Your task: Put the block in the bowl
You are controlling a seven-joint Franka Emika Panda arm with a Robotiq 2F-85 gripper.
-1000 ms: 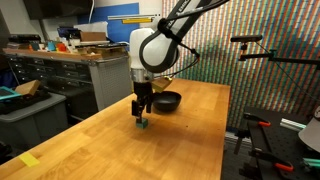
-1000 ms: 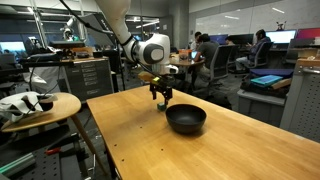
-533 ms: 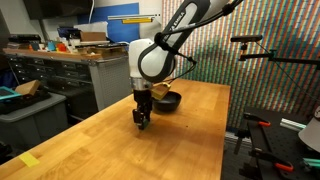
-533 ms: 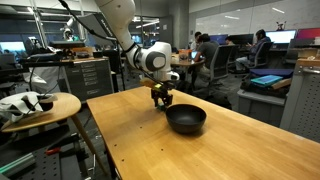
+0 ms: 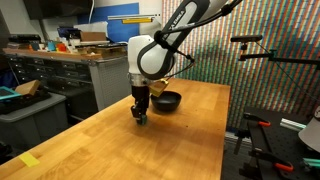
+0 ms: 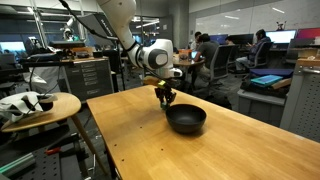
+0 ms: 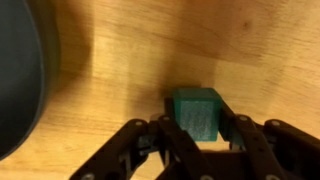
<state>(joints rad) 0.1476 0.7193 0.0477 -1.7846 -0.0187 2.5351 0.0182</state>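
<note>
1. In an exterior view a flat yellow tape patch (image 5: 29, 160) lies at the worktop's near left corner, well apart from the arm. A black stand (image 5: 262, 50) rises off to the right.
2. In an exterior view a round side table (image 6: 40, 104) stands left of the worktop and carries white clutter too small to make out.
3. The bowl (image 5: 167, 100) sits just beyond and to the right of the pincer (image 5: 141, 117). In the opposite exterior view the bowl (image 6: 186, 119) is nearer and to the right of the pincer (image 6: 166, 99). The short stretch between them is bare wood.
4. The worktop (image 5: 185, 140) is pale, smooth, grained wood. The room is a lab, with grey cabinets (image 5: 55, 72) at the far left and desks with seated people in the far background.
5. In the wrist view the block (image 7: 196, 112) is a small, matt green cube with clean edges.
6. The bowl (image 7: 18, 80) shows in that view only as a dark, glossy curve at the left edge, close to the cube but not touching it.
7. The pincer (image 7: 198, 123) is narrowed to the cube's width, with a black finger (image 7: 166, 128) pressed against each side of the block.
8. The block is low over the worktop (image 7: 120, 45). I cannot tell whether it rests on the wood or is just clear of it.
</note>
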